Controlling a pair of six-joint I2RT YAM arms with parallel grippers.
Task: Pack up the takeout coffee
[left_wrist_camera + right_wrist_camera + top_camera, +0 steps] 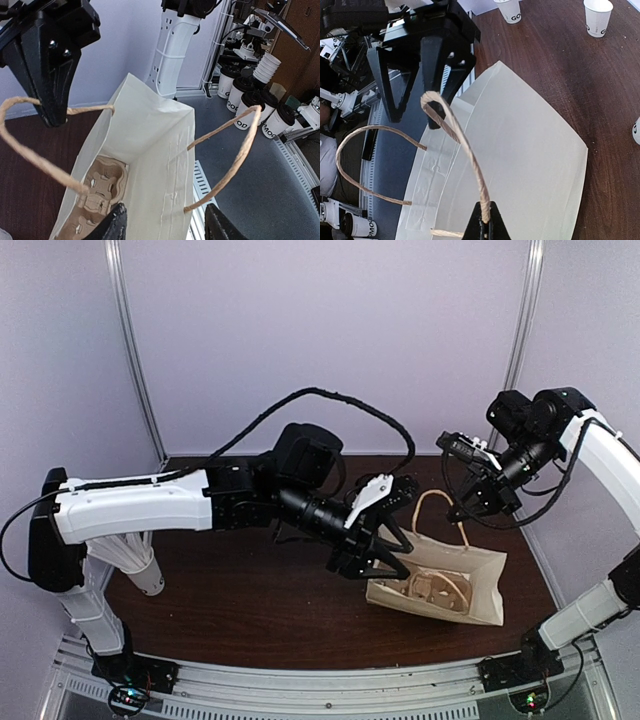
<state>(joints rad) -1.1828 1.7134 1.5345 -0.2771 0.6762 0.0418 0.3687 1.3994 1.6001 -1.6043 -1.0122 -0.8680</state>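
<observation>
Dark wood-grain table [250, 620], pale lilac walls behind. Cream paper bag [480, 580], creased and open-mouthed, w/ a ridged brown moulded-pulp carrier [100, 192] down inside. Right arm arcs in from the side, right gripper [485, 224] pinched tight on a rough twine handle [470, 155]. Left arm reaches across, left gripper [165, 227] spread wide at the bag mouth, gripping nothing. Takeout coffee [244, 114], white paper w/ a round black lid, sits among similar cups off the table, well apart from the bag.

A robot lab — brown table [250, 620], plain walls [330, 330] at its far edge, metal rail [330, 685] along its near edge.
</observation>
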